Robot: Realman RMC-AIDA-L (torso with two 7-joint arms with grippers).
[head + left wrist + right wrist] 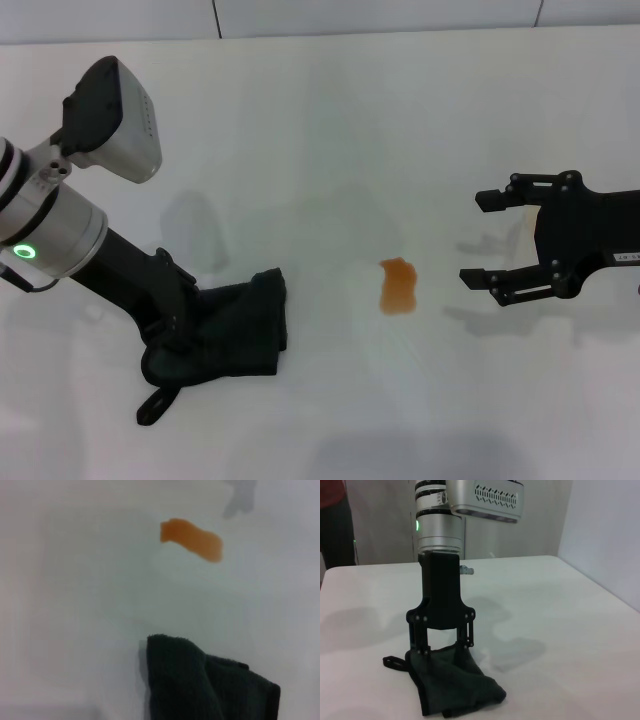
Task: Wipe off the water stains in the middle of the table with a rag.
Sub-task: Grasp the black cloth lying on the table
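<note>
The water stain (pixel 398 286) is a small orange-brown blotch in the middle of the white table (pixel 330 120); it also shows in the left wrist view (pixel 192 539). The dark rag (pixel 238 330) lies bunched on the table left of the stain, clear of it, its loop tab (pixel 155 405) at the near side. My left gripper (pixel 175 338) stands on the rag's left part, its fingers sunk in the folds and part open, as the right wrist view (pixel 441 652) shows. My right gripper (pixel 483 238) is open and empty, well above the table to the right of the stain.
The table's far edge (pixel 300 38) runs along the back, with a wall behind it. The right wrist view shows the table's edge (pixel 590 585) close beyond the left arm.
</note>
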